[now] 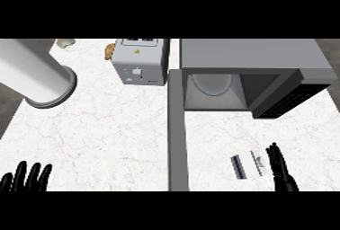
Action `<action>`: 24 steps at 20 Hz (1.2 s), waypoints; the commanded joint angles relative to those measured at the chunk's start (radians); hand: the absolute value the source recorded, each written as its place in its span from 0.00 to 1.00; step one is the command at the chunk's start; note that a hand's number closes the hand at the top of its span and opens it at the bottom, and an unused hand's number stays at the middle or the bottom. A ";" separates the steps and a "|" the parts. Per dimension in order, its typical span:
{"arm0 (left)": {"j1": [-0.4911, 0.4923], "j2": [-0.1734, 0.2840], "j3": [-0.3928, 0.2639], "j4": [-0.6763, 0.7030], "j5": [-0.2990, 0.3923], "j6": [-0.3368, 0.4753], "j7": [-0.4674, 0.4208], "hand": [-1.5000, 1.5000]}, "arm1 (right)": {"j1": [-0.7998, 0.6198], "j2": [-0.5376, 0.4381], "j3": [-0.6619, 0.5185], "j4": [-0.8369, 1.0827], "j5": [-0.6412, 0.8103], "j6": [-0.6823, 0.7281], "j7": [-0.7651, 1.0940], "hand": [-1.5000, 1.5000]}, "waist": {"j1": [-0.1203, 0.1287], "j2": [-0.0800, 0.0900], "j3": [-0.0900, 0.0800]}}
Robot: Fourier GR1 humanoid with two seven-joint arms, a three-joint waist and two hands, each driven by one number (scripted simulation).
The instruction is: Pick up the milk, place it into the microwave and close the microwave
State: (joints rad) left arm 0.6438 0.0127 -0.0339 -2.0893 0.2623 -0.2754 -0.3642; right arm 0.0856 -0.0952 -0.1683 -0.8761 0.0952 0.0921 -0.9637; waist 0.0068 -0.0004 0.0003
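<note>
Head view, looking steeply down at a white marble counter.

Milk: white carton, apparently upright, near the front edge, just left of the right hand and apart from it. Not yet lifted.

Right hand: fingers straight and together, seen edge-on, holding nothing. Left hand: resting at the lower left corner, fingers up and spread, well apart from everything.

Microwave: behind the milk, cavity open, glass plate visible inside. Door: swung fully out toward the viewer, seen edge-on as a long grey bar just left of the milk.

Handling, as judged: probably light to moderate in weight, stiff enough along its edges yet likely to dent on the flat faces; smooth coated sides, so liable to slip. Best taken across two opposite side faces about mid-height, thumb against one, fingers against the other, and kept upright. Contents possibly sloshing if tilted.

Elsewhere: toaster and a white cylinder at the back left, clear of the path.
</note>
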 commanded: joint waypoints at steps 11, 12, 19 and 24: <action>0.031 0.017 0.053 0.028 0.036 -0.070 -0.054 0.00 | -0.142 -0.036 -0.003 0.206 0.007 0.049 -0.116 0.00 | 0.001 0.000 0.000; 0.059 0.009 0.037 0.018 0.018 -0.065 -0.048 0.00 | -0.107 0.017 0.016 0.184 0.011 0.014 -0.135 0.00 | 0.000 -0.001 0.000; -0.020 -0.012 0.015 0.038 -0.003 -0.003 -0.013 0.00 | -0.226 0.008 -0.028 0.277 -0.002 -0.051 -0.108 0.00 | 0.001 0.002 0.001; 0.036 0.006 0.035 0.014 0.024 -0.065 -0.051 0.00 | -0.252 0.023 -0.017 0.285 0.080 -0.231 -0.144 1.00 | 0.009 0.002 0.001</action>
State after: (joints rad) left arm 0.6702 0.0128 -0.0082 -2.0754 0.2770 -0.3191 -0.3961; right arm -0.1203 -0.0776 -0.1928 -0.6400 0.1194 -0.0104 -1.0284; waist 0.0064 -0.0018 -0.0093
